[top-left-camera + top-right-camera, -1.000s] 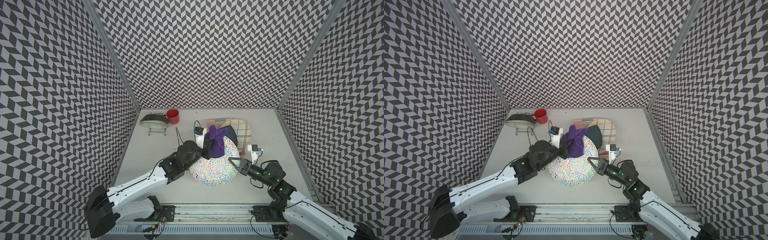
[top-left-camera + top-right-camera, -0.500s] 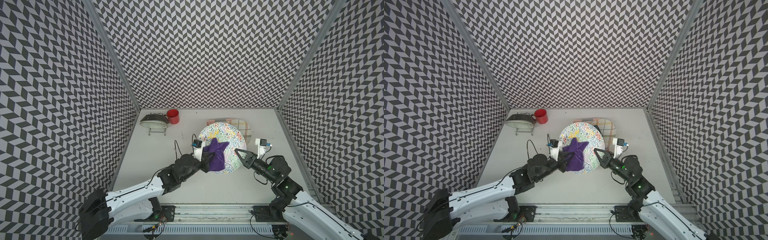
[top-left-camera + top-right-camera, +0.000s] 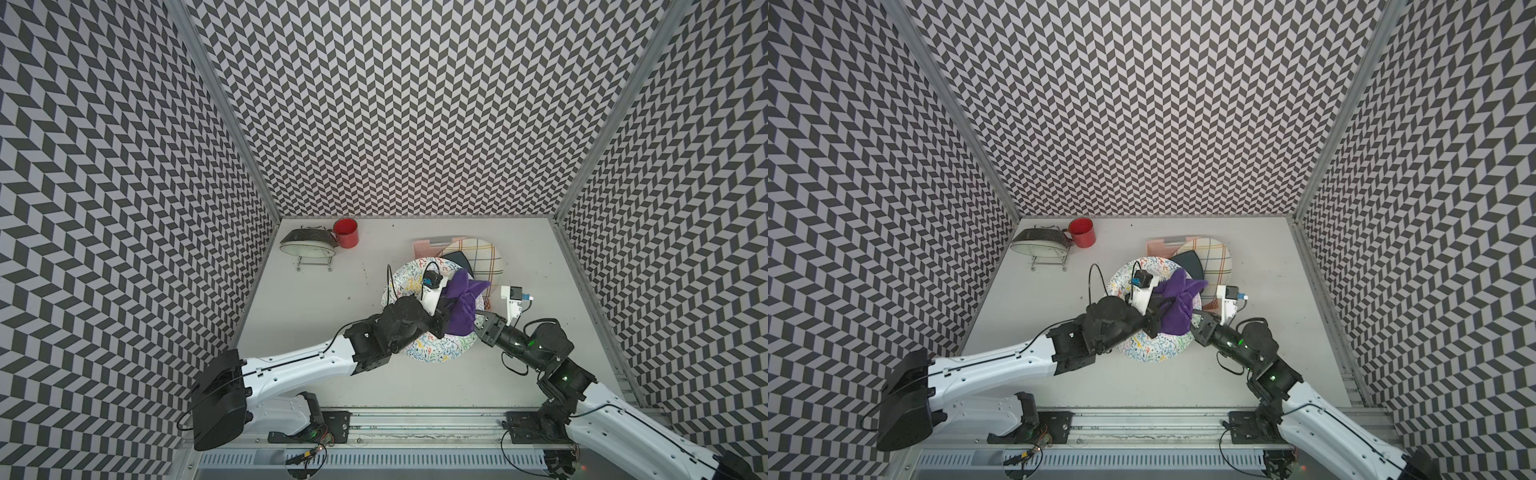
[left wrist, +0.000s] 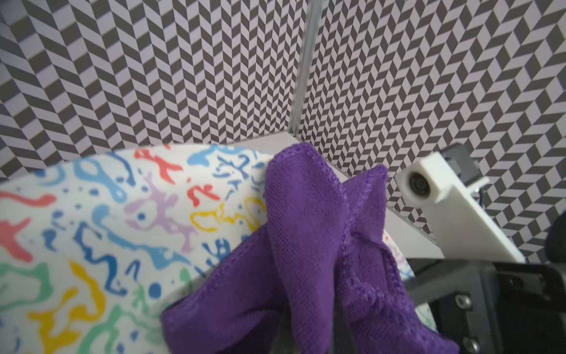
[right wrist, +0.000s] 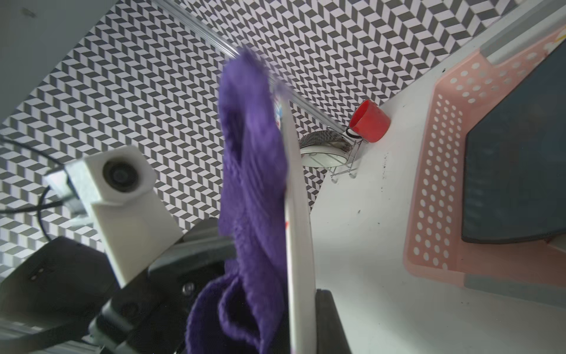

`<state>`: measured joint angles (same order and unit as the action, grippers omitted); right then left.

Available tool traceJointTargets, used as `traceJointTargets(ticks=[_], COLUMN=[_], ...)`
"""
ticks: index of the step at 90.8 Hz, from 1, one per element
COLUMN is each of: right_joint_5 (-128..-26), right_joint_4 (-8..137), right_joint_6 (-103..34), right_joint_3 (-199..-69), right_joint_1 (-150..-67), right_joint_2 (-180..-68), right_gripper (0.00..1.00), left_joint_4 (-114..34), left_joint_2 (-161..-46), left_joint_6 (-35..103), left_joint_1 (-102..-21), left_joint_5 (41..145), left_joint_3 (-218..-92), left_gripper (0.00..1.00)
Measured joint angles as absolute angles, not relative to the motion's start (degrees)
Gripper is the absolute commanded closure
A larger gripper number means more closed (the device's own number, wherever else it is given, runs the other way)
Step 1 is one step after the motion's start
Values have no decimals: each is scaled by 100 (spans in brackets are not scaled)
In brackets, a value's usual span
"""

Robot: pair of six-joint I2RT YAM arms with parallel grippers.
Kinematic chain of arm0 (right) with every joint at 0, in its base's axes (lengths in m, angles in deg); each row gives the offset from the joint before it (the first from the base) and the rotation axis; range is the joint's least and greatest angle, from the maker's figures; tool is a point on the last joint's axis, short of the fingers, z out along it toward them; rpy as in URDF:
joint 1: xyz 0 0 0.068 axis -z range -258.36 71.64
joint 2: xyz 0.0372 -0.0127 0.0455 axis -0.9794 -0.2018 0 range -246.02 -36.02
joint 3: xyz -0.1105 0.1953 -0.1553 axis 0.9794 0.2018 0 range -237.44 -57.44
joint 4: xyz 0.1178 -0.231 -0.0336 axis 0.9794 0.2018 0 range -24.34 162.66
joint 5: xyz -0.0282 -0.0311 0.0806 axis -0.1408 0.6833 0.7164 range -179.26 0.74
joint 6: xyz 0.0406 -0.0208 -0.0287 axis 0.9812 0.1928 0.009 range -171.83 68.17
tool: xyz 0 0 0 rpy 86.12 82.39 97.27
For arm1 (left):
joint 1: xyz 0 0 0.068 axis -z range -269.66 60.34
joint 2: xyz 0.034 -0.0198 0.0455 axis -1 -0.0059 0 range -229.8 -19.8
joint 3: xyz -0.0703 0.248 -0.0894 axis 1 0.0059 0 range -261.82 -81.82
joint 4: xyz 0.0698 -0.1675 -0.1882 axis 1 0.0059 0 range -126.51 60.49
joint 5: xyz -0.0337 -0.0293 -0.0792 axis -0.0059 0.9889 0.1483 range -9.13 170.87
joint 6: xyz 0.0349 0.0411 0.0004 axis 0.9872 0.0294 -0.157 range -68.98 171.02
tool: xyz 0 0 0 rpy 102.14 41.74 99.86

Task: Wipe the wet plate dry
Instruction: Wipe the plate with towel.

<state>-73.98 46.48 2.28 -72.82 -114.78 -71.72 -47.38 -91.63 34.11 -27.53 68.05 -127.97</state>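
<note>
The plate (image 3: 432,351), white with coloured squiggles, is held tilted above the table in both top views (image 3: 1142,347). My right gripper (image 3: 478,322) is shut on its right rim; in the right wrist view the plate's edge (image 5: 297,214) runs between the jaws, one finger (image 5: 327,321) behind it. My left gripper (image 3: 445,322) is shut on a purple cloth (image 3: 459,305), pressing it against the plate's right half. In the left wrist view the cloth (image 4: 306,245) hides the fingers and lies on the plate face (image 4: 107,230).
A red mug (image 3: 345,232) and a wire rack holding a dish (image 3: 308,246) stand at the back left. A pink basket (image 3: 424,248) with a plaid plate (image 3: 484,257) and a dark plate sits just behind the held plate.
The plate swung up and toward the back, then came back down toward the front. The cloth slid from the plate's top to its lower middle, and now lies on its right half.
</note>
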Motion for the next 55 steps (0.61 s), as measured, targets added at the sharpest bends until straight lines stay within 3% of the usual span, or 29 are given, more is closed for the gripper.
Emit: traceJointTargets(ticks=[8, 25, 39, 55], right_joint_5=[-7161, -6434, -5907, -5487], right_joint_4=[4733, 3844, 2098, 742], right_joint_6=[311, 1203, 2158, 2805], right_joint_3=[-7350, -7518, -7509, -7455], right_joint_1=[-10897, -9369, -9255, -9258], right_joint_2=[-7157, -6980, -6761, -6672], right_gripper=[100, 100, 100, 100], left_joint_4=[-4771, -4989, -5744, -8349], left_joint_2=[-8754, -7122, -6540, -7113], left_joint_6=[3097, 2006, 782, -1478], left_joint_1=[-3219, -5120, -5957, -6287], left_joint_5=[7181, 8333, 9524, 10713], left_joint_3=[-12314, -11531, -11521, -11315], left_gripper=[100, 100, 100, 100])
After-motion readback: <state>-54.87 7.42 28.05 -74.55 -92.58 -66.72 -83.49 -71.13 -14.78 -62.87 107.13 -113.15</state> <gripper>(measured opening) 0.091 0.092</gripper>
